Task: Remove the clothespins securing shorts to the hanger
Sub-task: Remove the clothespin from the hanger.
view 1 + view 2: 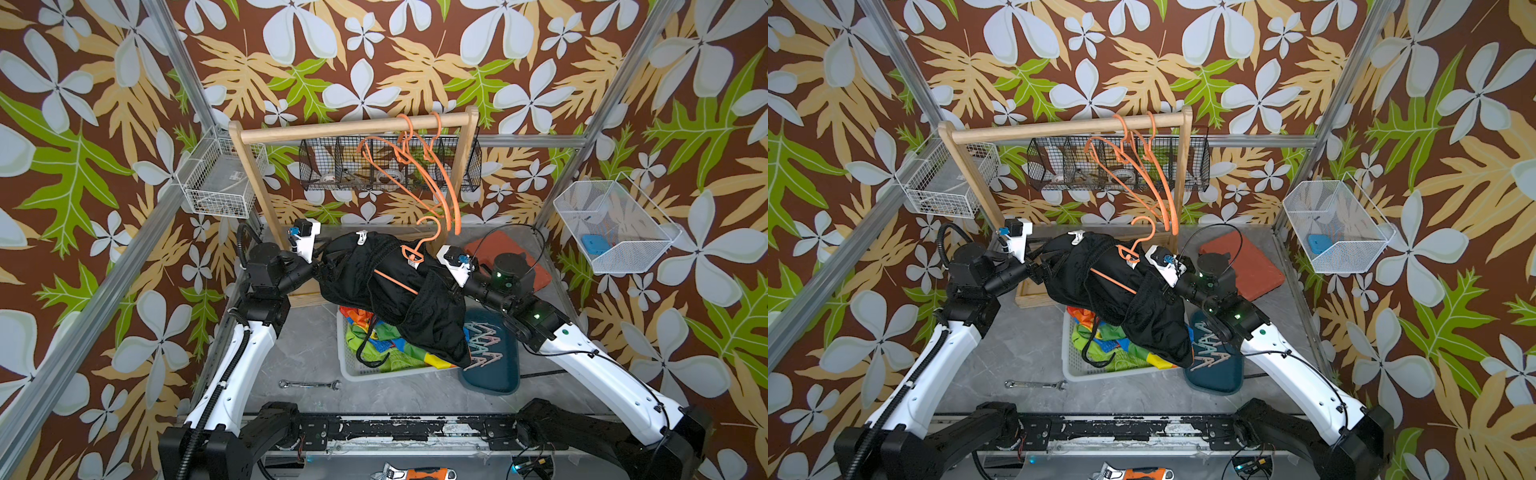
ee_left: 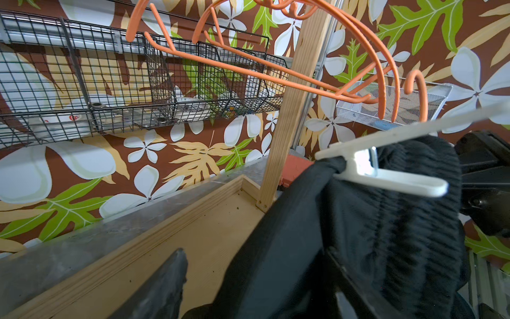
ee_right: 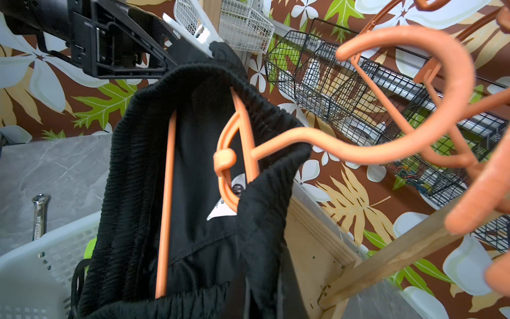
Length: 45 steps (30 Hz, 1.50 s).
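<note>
The black shorts (image 1: 374,274) hang on an orange hanger (image 1: 395,280) held in the air between my two arms, its hook (image 3: 386,143) free. A whitish clothespin (image 2: 386,168) is clipped on the waistband at the shorts' left end, seen from above too (image 1: 362,237). My left gripper (image 2: 254,250) is at that end, open. Black fabric lies between its fingers, and a gap shows beside one finger (image 2: 165,284). My right gripper (image 1: 441,272) is shut on the shorts at the hanger's other end, its fingertips buried in fabric. Several loose clothespins (image 1: 482,345) lie on a teal tray (image 1: 494,378).
A white basket (image 1: 345,365) under the shorts holds colourful shorts (image 1: 374,340). A wooden rack (image 1: 357,126) behind carries two bare orange hangers (image 1: 415,166). A wrench (image 1: 309,384) lies on the table in front, and a red pad (image 1: 498,245) at the back right.
</note>
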{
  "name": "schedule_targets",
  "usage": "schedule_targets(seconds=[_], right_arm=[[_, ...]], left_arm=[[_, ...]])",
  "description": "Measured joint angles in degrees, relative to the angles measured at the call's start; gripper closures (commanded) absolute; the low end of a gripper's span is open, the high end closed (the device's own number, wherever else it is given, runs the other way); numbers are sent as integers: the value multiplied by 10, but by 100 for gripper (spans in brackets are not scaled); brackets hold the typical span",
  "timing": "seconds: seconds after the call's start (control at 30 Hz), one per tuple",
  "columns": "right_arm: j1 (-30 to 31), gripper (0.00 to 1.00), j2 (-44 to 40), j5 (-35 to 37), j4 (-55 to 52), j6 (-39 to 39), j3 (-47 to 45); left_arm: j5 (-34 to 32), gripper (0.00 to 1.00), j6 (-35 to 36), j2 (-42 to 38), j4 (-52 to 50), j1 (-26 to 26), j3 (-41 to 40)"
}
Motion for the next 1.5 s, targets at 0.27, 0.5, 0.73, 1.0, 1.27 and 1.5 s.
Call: schedule_targets(seconds=[0.27, 0.5, 0.73, 1.0, 1.27, 1.5], right_arm=[[-1, 100, 13, -13, 5, 4, -1], [-2, 100, 25, -12, 9, 5, 5], [-4, 99, 37, 5, 6, 4, 11], [-4, 71, 37, 14, 13, 7, -1], [0, 44, -13, 30, 16, 10, -5], [0, 42, -83, 58, -14, 5, -1]], left_arm=[[64, 45, -31, 7, 29, 0, 0], [94, 73, -66, 15, 56, 3, 0], [142, 100, -88, 16, 68, 3, 0], [152, 100, -89, 10, 67, 0, 0], [107, 100, -28, -5, 4, -43, 6], [80, 100, 12, -12, -53, -73, 25]])
